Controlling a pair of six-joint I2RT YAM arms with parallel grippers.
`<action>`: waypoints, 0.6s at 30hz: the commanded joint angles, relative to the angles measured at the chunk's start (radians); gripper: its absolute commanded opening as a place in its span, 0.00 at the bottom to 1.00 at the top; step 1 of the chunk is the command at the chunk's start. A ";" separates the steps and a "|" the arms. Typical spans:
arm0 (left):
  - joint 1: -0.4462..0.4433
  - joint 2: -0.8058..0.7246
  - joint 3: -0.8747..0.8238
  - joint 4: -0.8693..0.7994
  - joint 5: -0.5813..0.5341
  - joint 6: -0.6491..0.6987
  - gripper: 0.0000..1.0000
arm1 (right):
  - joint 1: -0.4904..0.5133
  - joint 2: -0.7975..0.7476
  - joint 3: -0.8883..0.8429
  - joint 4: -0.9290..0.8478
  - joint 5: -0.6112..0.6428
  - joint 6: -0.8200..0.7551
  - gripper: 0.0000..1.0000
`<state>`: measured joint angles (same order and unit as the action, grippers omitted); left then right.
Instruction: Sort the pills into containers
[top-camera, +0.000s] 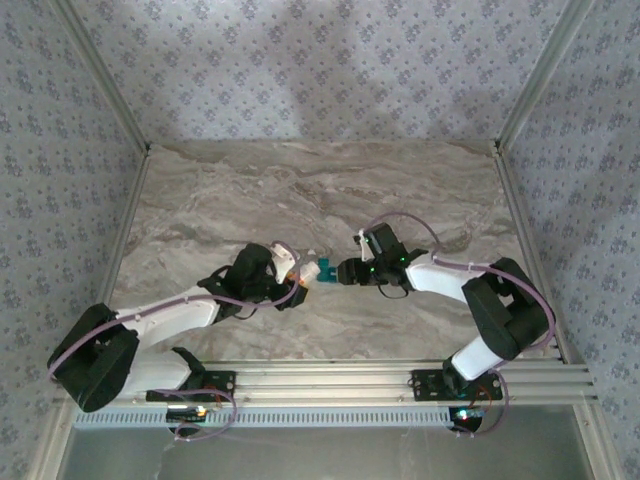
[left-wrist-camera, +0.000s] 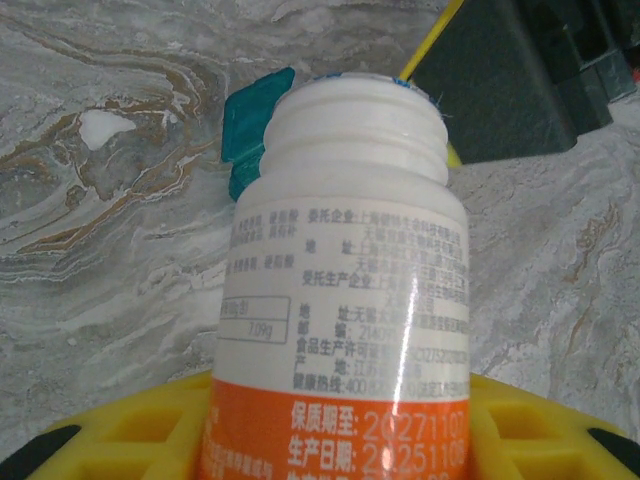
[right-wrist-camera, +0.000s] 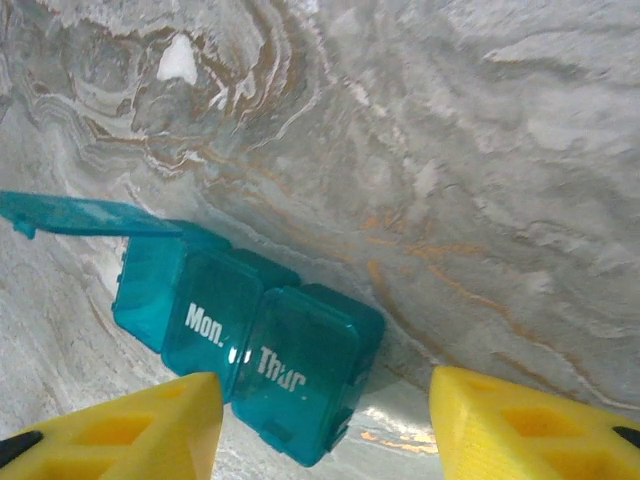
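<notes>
The left arm (top-camera: 170, 315) and right arm (top-camera: 445, 273) share white link shells and bulky black joint housings. Lilac cables (top-camera: 398, 215) loop along both. Green lights (top-camera: 372, 268) glow on the right wrist. The jaws are bright yellow, moulded with recessed pockets.

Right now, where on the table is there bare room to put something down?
The far half of the table, up to the back wall, is bare, with both far corners. The middle is crowded: the left tool with the bottle and the right tool meet at the box.
</notes>
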<state>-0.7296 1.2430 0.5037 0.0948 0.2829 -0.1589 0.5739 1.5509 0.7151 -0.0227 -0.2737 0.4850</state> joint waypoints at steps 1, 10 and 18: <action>-0.008 0.014 -0.002 0.029 0.005 -0.001 0.00 | -0.018 -0.017 -0.011 -0.020 0.013 -0.009 0.59; -0.011 0.071 0.014 0.032 0.006 0.002 0.00 | -0.029 0.006 -0.006 -0.010 0.015 -0.008 0.59; -0.017 0.107 0.048 0.011 0.001 0.007 0.00 | -0.028 0.023 -0.002 -0.009 0.008 -0.015 0.57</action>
<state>-0.7361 1.3422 0.5140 0.1066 0.2829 -0.1589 0.5491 1.5616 0.7147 -0.0254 -0.2699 0.4847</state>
